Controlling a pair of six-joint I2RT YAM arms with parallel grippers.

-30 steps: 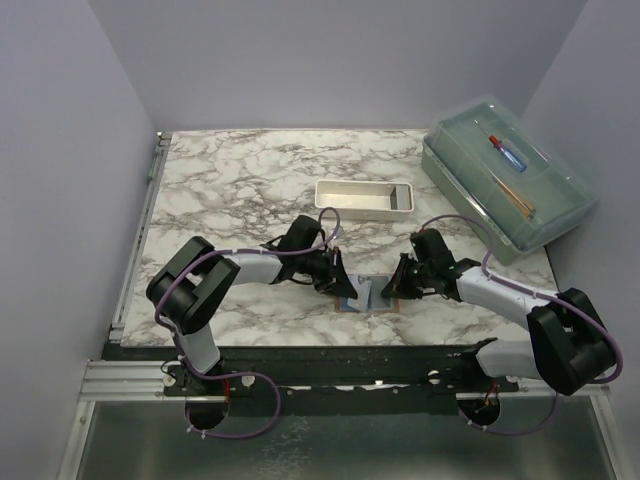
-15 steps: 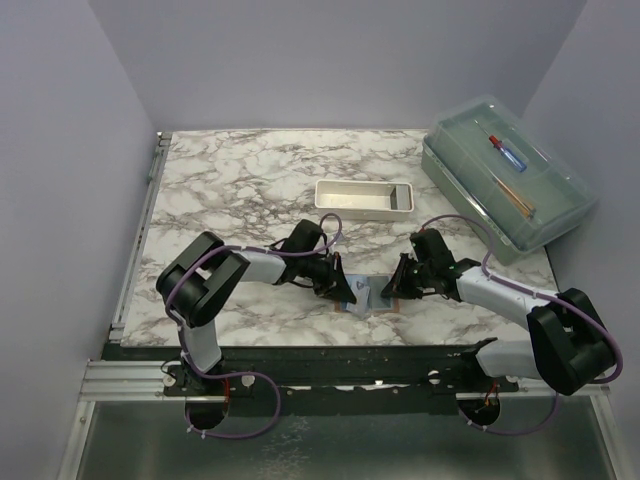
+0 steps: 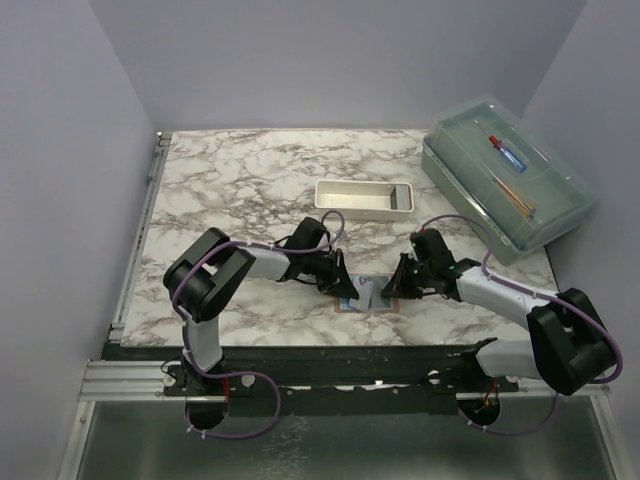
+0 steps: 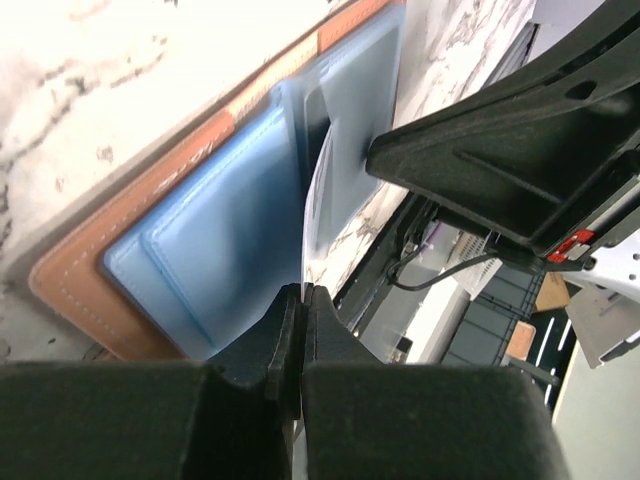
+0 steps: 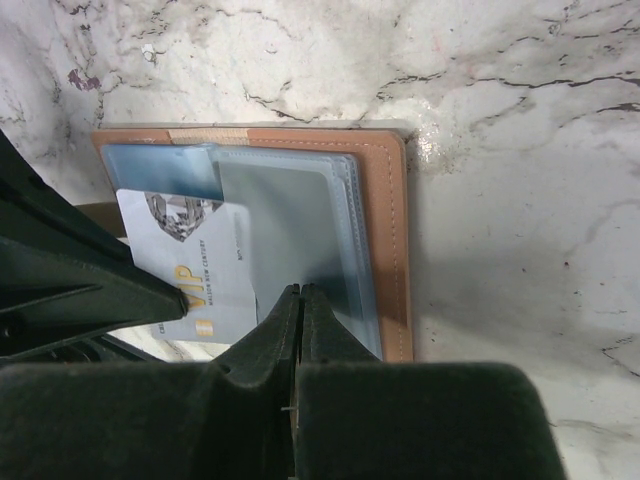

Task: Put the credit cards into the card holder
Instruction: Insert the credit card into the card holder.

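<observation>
Card holder (image 3: 368,296) lies open, blue-grey inside up, on the table (image 3: 230,180) near its front edge, between both grippers. Left gripper (image 4: 300,295) is clamped on a whitish credit card (image 5: 195,270), whose far edge meets the clear pocket. Right gripper (image 5: 298,295) is closed, tips on the holder's right panel; can't tell if it pinches anything.

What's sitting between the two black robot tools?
The open tan-brown leather card holder and a whitish credit card pinched in the left tool. The top view shows it.
</observation>
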